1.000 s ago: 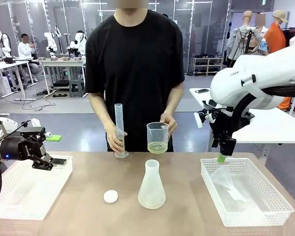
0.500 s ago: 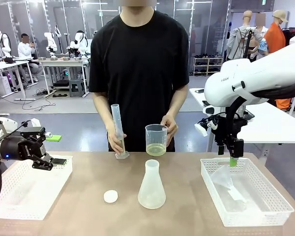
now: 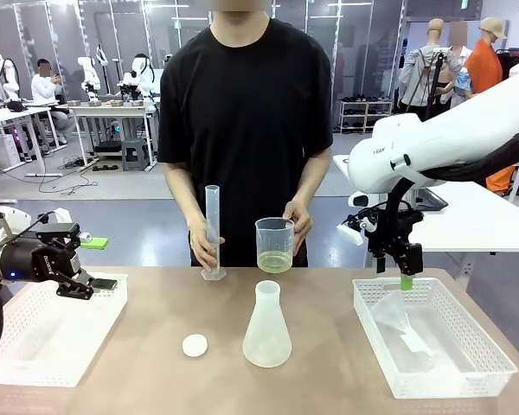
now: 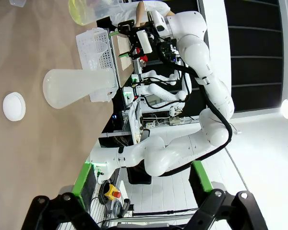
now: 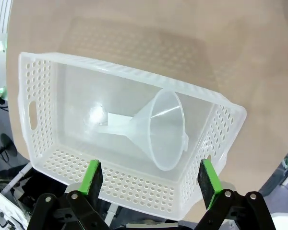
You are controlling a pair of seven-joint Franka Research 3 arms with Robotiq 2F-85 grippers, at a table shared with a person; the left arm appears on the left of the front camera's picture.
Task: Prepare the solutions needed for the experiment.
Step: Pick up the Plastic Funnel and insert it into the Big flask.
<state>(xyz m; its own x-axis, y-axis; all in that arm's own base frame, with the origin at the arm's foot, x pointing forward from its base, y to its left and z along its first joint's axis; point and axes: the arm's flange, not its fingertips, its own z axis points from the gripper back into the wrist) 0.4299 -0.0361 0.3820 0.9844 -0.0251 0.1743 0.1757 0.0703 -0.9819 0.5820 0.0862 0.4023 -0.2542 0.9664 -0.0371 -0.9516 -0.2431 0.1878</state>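
While the right gripper (image 5: 150, 179) is hanging wide apart above the translucent plastic funnel (image 5: 158, 129) lying mid-frame in the white perforated basket (image 5: 134, 76), centring over its cone before descending is looking wisest.

Tan counter (image 3: 138, 311) is carrying a white perforated left basket (image 3: 43, 373) at one end and a right basket (image 3: 454, 385) at the other. A translucent conical flask (image 3: 266, 333) is standing upright mid-counter, with a small white cap (image 3: 195, 346) lying near it on its left, not touching. A graduated cylinder (image 3: 213, 233) is standing upright near the far edge. A beaker (image 3: 275, 235) of pale yellow-green solution (image 3: 275, 261) is sitting beside the cylinder; whether it touches the counter is unclear.
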